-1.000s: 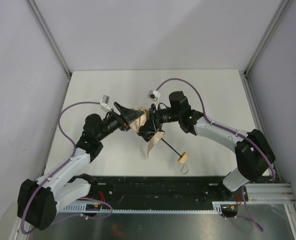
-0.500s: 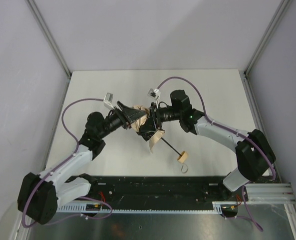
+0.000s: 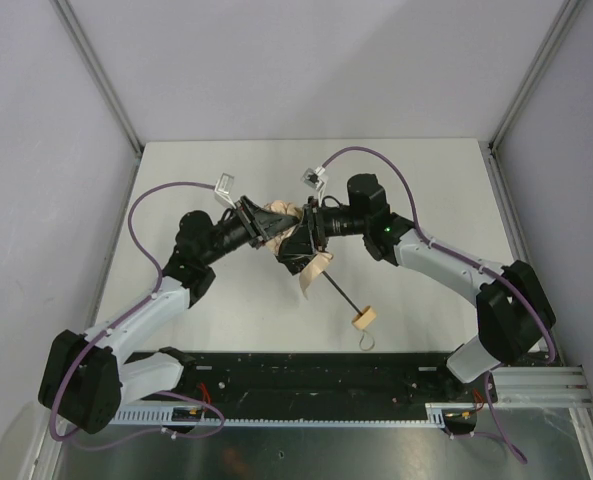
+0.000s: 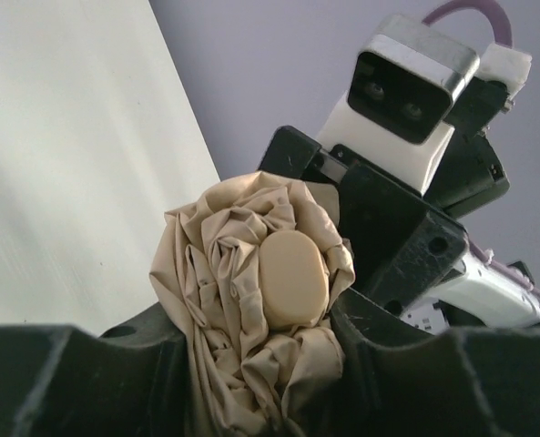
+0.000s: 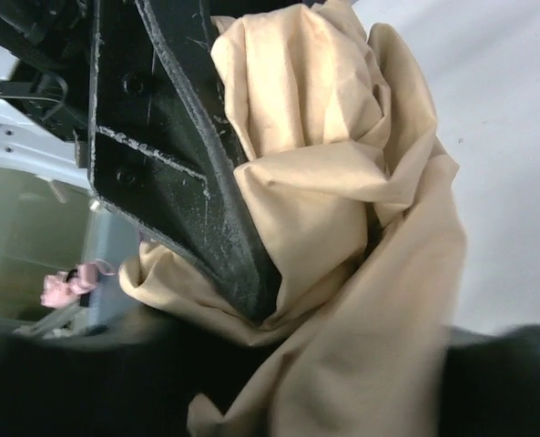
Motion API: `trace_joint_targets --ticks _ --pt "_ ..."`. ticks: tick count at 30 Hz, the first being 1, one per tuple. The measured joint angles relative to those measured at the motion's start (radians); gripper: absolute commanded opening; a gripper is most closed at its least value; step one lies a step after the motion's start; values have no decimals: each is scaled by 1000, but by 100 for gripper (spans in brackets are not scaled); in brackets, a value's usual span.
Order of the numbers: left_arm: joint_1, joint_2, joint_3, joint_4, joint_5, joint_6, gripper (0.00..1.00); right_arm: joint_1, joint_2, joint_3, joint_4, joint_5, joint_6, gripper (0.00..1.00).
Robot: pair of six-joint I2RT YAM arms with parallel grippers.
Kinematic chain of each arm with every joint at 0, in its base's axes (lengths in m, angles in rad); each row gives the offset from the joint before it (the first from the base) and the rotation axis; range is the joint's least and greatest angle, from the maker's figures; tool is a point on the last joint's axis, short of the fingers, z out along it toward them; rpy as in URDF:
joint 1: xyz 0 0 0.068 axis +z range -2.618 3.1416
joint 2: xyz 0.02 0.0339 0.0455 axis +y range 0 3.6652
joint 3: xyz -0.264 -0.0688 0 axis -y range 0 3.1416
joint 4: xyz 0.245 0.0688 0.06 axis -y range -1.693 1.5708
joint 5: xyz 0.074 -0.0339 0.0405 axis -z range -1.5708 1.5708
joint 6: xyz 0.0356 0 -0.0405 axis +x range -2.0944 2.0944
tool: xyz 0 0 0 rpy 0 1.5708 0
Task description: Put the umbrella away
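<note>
I've got the left gripper point(image 3: 263, 221) pinched and the right gripper point(image 3: 302, 238) opening on the bunched canopy of the umbrella point(image 3: 288, 214) — roughly midway, I'd judge — shaft point(image 3: 340, 293) not yet collapsed.

Left arm point(image 3: 166, 295) and right arm point(image 3: 441, 262) meet tip-to-tip, jaws apparently part-closed.

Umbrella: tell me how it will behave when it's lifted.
On this umbrella, the canopy is crumpled in loose folds, so it will probably squash rather than hold shape. The thin shaft looks stiff; with the handle at its end it may swing. The strap trails loose and could snag.
</note>
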Motion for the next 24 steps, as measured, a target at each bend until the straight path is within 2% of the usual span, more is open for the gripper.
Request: trace_joint_targets --ticks 3,5,19,24 --pt "6 -1 1 2 -4 -8 0 0 -9 6 -23 39 11 93" --pt "12 -2 8 10 -4 -16 0 -3 -26 9 -53 84 10 98" --pt "158 37 19 304 -34 -52 0 -49 -282 13 -319 309 1 99" --pt "201 60 19 372 -42 -62 0 -118 -396 13 -410 421 16 99"
